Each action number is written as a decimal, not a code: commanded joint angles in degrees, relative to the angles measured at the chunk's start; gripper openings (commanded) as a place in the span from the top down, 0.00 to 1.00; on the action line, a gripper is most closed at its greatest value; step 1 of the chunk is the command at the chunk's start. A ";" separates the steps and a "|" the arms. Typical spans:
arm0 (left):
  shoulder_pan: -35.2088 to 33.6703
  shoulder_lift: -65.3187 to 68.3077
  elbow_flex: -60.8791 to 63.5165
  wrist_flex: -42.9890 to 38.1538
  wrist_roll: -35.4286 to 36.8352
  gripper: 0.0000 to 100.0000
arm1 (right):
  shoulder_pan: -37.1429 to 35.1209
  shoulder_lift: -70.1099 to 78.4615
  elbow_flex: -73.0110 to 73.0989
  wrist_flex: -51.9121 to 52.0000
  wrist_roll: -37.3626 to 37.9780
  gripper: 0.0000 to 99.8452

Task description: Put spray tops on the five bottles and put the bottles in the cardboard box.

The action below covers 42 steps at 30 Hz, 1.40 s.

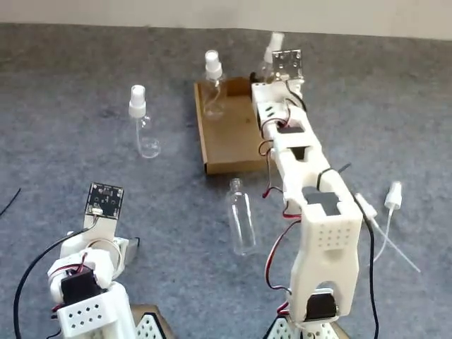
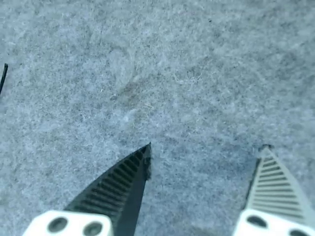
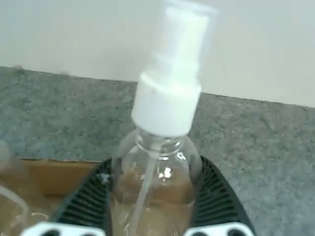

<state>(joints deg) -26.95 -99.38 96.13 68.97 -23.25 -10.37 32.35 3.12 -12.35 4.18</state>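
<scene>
While your right claw (image 3: 151, 201) grips it by the far corner of the box (image 1: 233, 141), the capped bottle (image 3: 157, 167) reads as light, slick, thin-walled plastic. Hold the body, not the spray top (image 3: 170, 93). Left claw (image 2: 206, 157): wide, empty, over the worktop (image 2: 147, 73).

setting: robot lab bench | evidence: grey felt tabletop (image 1: 63, 162), plain wall (image 1: 141, 10)

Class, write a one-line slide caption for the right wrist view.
Right gripper grips a clear bottle with its spray top on, beside the cardboard box.
</scene>
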 commanded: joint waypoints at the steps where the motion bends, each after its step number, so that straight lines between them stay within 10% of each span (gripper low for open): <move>1: 0.66 0.04 1.19 -1.14 -0.35 0.70 | 0.13 -1.63 -0.75 -0.40 -0.09 0.97; 22: 0.66 0.04 1.19 -1.14 -0.35 0.70 | -0.48 -1.89 -0.66 0.13 -0.18 0.71; 42: 0.66 0.04 1.19 -1.14 -0.35 0.70 | 0.31 -5.23 -0.75 7.87 -0.09 0.71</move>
<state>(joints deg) -26.95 -99.38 96.13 68.97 -23.25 -10.37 32.18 3.12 -4.88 4.18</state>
